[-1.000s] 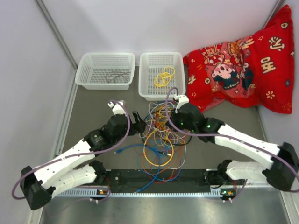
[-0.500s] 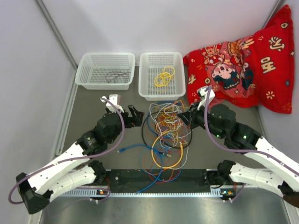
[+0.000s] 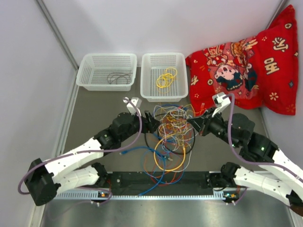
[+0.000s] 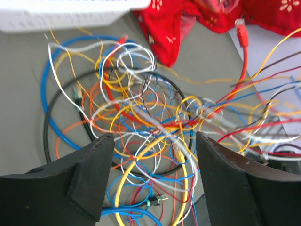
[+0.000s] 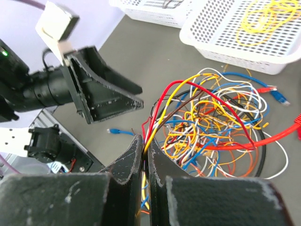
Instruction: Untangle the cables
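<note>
From above, two white baskets stand on the table (image 3: 94, 118) beyond both sets of fingers. The left basket (image 3: 107, 56) holds a thin dark cable (image 3: 118, 77); the right basket (image 3: 163, 55) holds a yellow coil (image 3: 166, 78). A red cushion (image 3: 246, 71) beyond the right gripper (image 3: 191, 124) bears pale characters too small to read. The cables (image 3: 173, 130) lie tangled between the two grippers, with the left gripper (image 3: 151, 124) at the heap's left edge.

In the left wrist view, the left gripper (image 4: 153, 141) stands spread wide, its fingers (image 4: 89, 179) holding nothing. The cables (image 4: 141, 113) lie just ahead of and between the tips, and the red cushion (image 4: 188, 19) is farther ahead.

In the right wrist view, the right gripper (image 5: 145, 155) is pinched tight on several strands of the cables (image 5: 211, 122), yellow and red among them, which arch away from the tips into the heap. The right basket (image 5: 225, 44) with its yellow coil (image 5: 263, 19) sits beyond.
</note>
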Robot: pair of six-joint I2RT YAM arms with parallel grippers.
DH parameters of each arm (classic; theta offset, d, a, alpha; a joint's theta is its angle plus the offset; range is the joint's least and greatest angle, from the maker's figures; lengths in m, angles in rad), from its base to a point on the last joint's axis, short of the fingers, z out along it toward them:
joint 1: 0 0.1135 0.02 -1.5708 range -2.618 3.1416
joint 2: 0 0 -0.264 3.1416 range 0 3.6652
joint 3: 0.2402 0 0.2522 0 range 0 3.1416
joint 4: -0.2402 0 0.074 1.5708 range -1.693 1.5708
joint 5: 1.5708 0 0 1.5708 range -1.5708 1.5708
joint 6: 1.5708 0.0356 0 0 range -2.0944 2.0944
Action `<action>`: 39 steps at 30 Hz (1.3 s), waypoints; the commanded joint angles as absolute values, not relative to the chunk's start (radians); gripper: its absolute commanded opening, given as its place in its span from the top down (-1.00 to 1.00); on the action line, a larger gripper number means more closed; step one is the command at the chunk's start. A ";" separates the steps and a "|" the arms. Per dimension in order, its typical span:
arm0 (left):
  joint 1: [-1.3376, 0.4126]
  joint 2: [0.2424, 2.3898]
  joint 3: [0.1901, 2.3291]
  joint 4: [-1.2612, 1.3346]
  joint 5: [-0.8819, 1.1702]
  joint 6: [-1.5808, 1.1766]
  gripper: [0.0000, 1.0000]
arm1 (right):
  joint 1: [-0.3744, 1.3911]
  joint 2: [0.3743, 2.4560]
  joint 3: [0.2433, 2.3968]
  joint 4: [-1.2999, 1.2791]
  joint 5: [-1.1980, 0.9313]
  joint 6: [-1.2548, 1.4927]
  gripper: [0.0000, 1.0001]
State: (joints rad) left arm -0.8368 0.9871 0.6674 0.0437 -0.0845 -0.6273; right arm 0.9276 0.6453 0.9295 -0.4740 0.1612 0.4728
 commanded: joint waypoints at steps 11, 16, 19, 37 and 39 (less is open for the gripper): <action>-0.836 1.150 0.529 0.583 0.218 -0.781 -0.56 | 0.939 0.595 0.928 -0.417 0.137 0.529 1.00; -0.836 1.302 0.552 0.709 0.247 -0.818 -0.52 | 0.937 0.609 0.946 -0.403 0.100 0.548 1.00; -0.838 1.389 0.584 0.726 0.276 -0.810 -0.41 | 0.939 0.609 0.959 -0.390 0.078 0.555 1.00; -0.835 1.381 0.646 0.692 0.172 -0.703 1.00 | 0.939 0.598 0.974 -0.383 0.055 0.552 1.00; -0.834 1.327 0.652 0.634 0.144 -0.669 1.00 | 0.939 0.589 0.977 -0.391 0.067 0.551 1.00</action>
